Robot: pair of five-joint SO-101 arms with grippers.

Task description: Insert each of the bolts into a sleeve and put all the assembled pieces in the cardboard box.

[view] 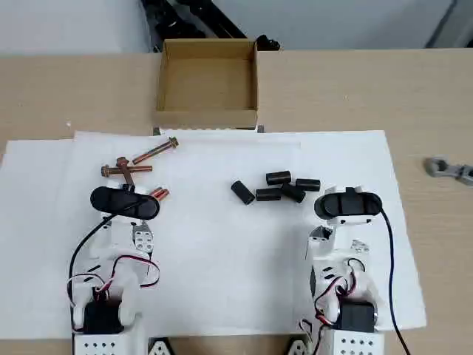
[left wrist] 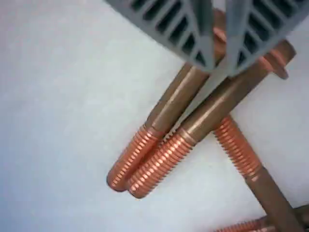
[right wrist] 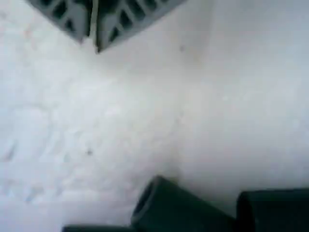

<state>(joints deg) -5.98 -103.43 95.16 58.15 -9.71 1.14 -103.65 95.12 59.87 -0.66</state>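
The left gripper (left wrist: 219,67) is pinched closed, empty, over smooth copper bolts (left wrist: 166,108) with threaded ends. The right gripper (right wrist: 92,41), clenched empty too, hangs near matte black sleeves (right wrist: 174,208).

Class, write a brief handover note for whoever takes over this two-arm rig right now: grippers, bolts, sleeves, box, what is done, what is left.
Left gripper: shut, empty, over the bolts, which lie loose on the white paper.
Right gripper: shut, empty, near the loose sleeves on the same paper.
Cardboard box: beyond the paper, nothing in it.
Done: nothing assembled.
Left: put every bolt in a sleeve, then box all.
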